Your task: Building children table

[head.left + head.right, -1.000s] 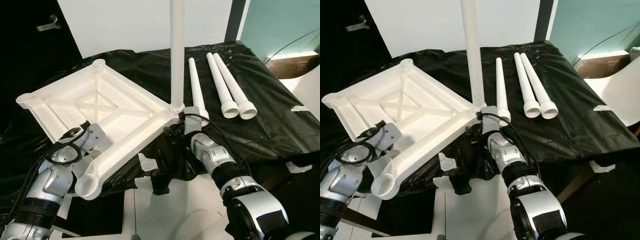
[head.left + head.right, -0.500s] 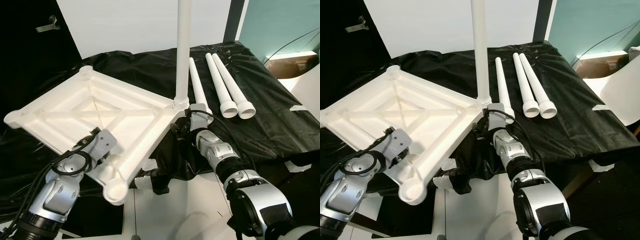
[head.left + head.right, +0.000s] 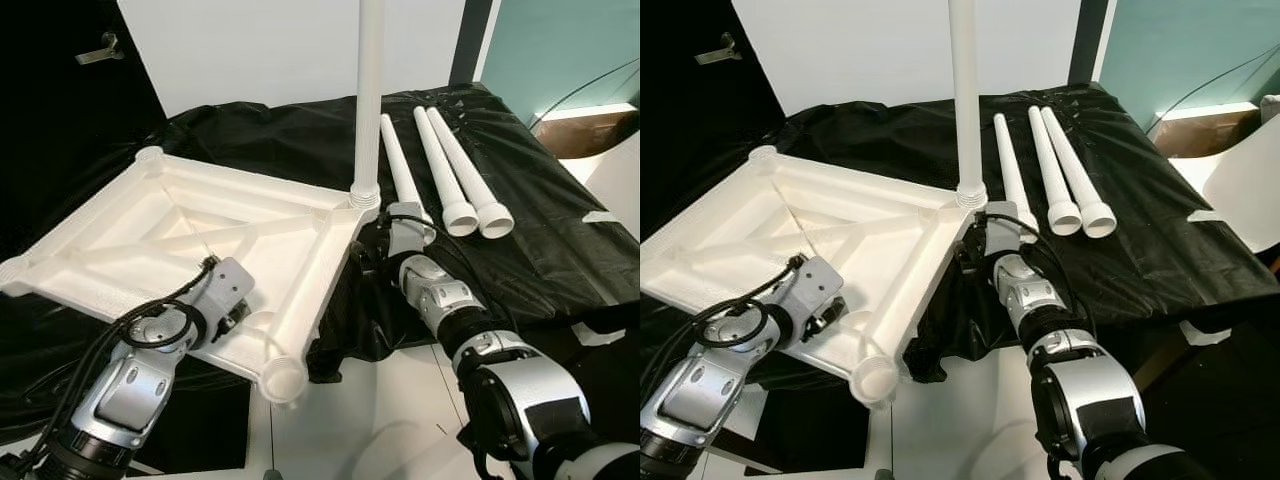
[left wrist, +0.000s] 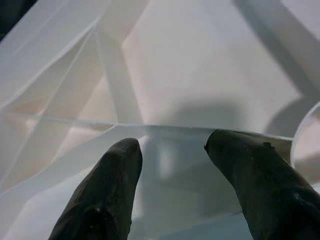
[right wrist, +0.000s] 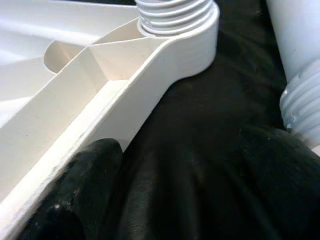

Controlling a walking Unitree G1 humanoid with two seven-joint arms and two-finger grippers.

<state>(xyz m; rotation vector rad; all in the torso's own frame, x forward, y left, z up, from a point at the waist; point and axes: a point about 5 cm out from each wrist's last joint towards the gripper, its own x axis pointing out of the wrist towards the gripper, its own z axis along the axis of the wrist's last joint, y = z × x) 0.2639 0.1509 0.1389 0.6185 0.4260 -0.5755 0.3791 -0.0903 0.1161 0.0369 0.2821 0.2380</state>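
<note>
The white tabletop [image 3: 190,225] lies upside down on the black cloth, ribs facing up. One white leg [image 3: 368,90] stands upright, screwed into its right corner socket. Three loose legs [image 3: 445,160] lie side by side beyond that corner. My left gripper [image 3: 232,305] is open at the tabletop's near rim, with nothing gripped between its two black fingers [image 4: 107,185] in the left wrist view. My right gripper [image 5: 185,150] is open just below the corner with the leg, one finger [image 5: 87,180] against the rim and only black cloth between the fingers. The near corner socket [image 3: 283,378] is bare.
The black cloth [image 3: 560,250] covers a table whose front edge runs under my arms, with white floor [image 3: 390,410] below it. A white curved object [image 3: 1250,190] stands at the right. A white wall panel [image 3: 250,50] rises behind the table.
The tabletop has swung round and lowered flatter, its near corner moving right. My left gripper travelled right with the rim. The corner with the upright leg shifted a little farther away.
</note>
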